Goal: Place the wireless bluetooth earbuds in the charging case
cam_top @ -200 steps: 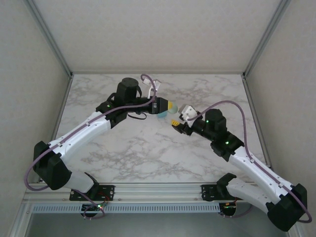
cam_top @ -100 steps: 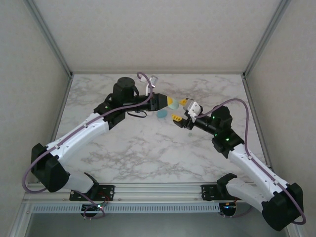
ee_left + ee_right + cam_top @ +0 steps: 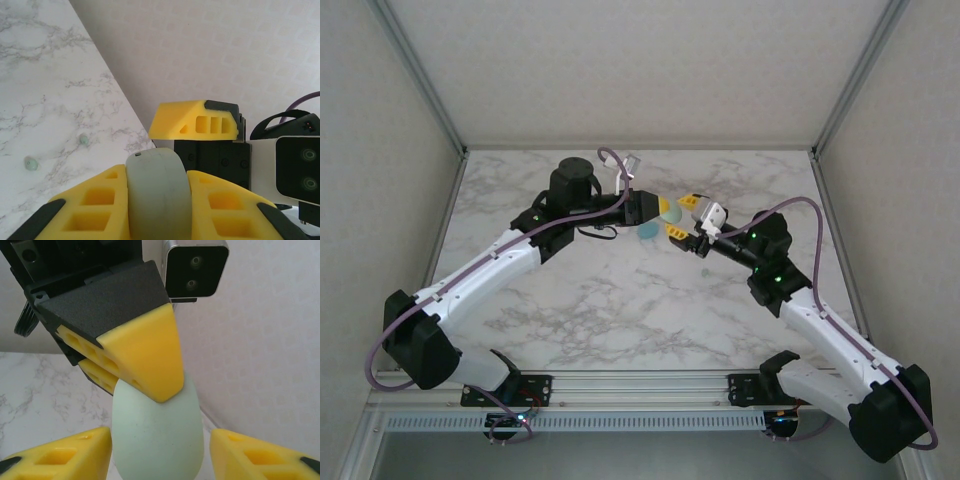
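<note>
Your left arm point(image 3: 490, 265) stretches from the near-left corner up to mid-table, elbow bent, wrist turned toward the right arm point(image 3: 800, 300). The right arm reaches in from the near-right corner, forearm angled up-left, so the two wrists meet nose to nose.

Left pincer point(image 3: 157, 180): clamped on the case point(image 3: 157, 450), one yellow finger on each flat side. The case's rounded end sticks out past the fingertips, toward the right pincer point(image 3: 683, 216).

Right pincer: jaws apart, one finger point(image 3: 65, 455) on each side of the case. A thin gap shows on the right side, and on the left I can't tell whether it touches.

Counts: one case (pale mint on the side facing the right wrist camera, greyer from the left one) and two earbuds point(image 3: 84, 139). Both earbuds lie on the marble table point(image 3: 620, 310), off to the left of the left pincer in its wrist view. They sit apart from each other and well away from the case.
</note>
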{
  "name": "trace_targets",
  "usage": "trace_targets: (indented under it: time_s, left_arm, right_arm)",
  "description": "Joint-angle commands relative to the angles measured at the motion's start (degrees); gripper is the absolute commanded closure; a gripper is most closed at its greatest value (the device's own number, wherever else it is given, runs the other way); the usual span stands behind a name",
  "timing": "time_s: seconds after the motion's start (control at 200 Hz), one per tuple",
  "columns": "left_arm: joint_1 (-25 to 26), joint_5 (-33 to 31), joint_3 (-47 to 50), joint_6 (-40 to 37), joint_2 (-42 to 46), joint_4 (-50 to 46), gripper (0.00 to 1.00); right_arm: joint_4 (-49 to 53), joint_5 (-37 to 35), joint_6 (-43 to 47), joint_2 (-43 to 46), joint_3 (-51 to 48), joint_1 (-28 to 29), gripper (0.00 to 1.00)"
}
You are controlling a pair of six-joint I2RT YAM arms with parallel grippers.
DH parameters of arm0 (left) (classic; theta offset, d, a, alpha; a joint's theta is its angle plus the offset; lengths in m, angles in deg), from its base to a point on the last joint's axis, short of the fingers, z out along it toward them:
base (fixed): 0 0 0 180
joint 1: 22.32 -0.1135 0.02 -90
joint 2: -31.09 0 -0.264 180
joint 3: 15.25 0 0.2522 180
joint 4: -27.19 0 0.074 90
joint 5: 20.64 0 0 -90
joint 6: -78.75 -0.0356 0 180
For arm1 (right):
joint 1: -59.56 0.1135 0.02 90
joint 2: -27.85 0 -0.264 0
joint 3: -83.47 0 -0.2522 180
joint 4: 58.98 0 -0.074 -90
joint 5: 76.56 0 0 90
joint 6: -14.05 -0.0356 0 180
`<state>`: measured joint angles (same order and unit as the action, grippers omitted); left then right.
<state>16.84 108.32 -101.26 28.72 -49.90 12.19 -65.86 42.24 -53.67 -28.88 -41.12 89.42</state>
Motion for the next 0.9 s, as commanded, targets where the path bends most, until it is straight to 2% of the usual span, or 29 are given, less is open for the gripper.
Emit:
trace_targets:
  time_s: [0.0, 0.375, 0.456, 0.556, 0.626, 0.671, 0.801, 0.896]
  left_arm:
    - [-0.31, 1.25, 0.09, 0.86, 1.72, 1.96, 0.84]
    - [-0.31, 1.18, 0.15, -0.18, 2.88, 1.92, 0.82]
    - [-0.27, 0.5, 0.35, -1.65, 3.74, 1.66, 0.72]
    - [-0.31, -1.0, 0.35, -5.06, 5.23, -0.06, 0.68]
    - [-0.31, -2.5, 0.35, -7.58, 6.38, -1.36, 0.5]
    - [-0.31, -3.32, 0.51, -9.56, 7.16, -2.11, 0.46]
    - [-0.4, -6.58, 1.12, -18.9, 10.19, -6.62, 0.34]
    - [-0.43, -9.23, 3.32, -29.23, 13.88, -8.43, 0.28]
  right_arm:
    - [-1.27, 1.49, -0.43, -1.04, 2.82, -0.19, 0.46]
    - [1.95, 1.48, -0.18, -1.13, 4.3, -0.2, 0.56]
    - [4.7, 2.32, 0.04, -0.78, 5.01, -0.23, 0.58]
    - [9.52, 4.1, -0.86, -1.18, 7.33, -0.18, 0.6]
    - [13.37, 6.37, -1.67, -1.81, 9.23, -0.23, 0.61]
    - [15.09, 7.99, -2.22, -2.22, 10.2, -0.38, 0.61]
    - [21.2, 12.89, -4.3, -4.14, 13.96, -1.13, 0.62]
    - [28.26, 18.06, -5.49, -6.88, 18.63, -2.28, 0.62]
